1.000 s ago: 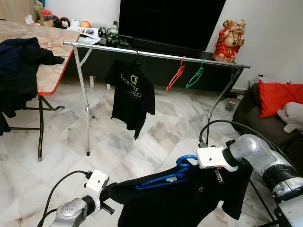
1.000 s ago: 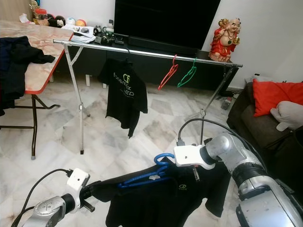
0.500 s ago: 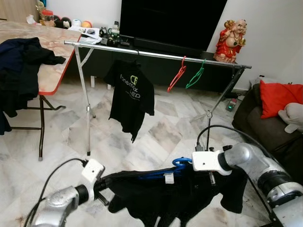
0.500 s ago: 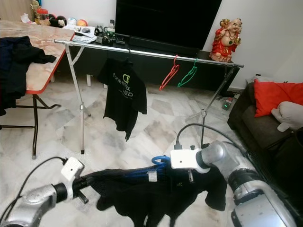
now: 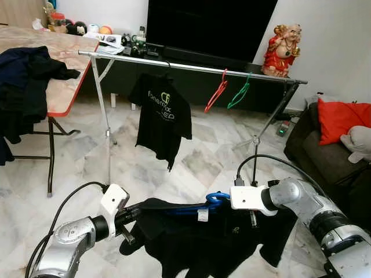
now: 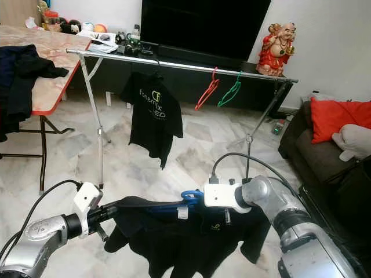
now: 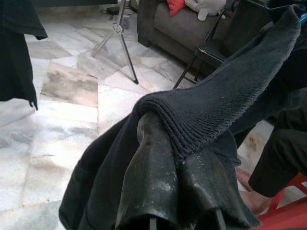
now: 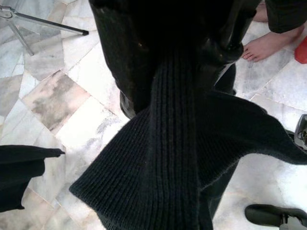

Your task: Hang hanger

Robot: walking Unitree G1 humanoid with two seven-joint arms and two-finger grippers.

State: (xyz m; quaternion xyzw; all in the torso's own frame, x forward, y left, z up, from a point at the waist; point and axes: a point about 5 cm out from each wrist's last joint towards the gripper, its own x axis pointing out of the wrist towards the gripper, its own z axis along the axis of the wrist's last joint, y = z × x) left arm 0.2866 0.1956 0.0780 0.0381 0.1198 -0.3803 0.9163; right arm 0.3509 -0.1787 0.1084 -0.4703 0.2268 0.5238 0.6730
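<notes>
Below the clothes rail (image 5: 191,68), a black shirt (image 5: 214,237) on a blue hanger (image 5: 200,205) is held stretched, clamped by left gripper (image 5: 132,215) and right gripper (image 5: 253,218).

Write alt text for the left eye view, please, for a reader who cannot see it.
Two robot arms hold a black shirt on a blue hanger stretched between them, low above a marble floor. Behind stands a metal clothes rail carrying another black shirt, a red hanger and a green hanger.

Both pincers (image 5: 134,215) (image 5: 255,220) clamped, arms forward.
</notes>
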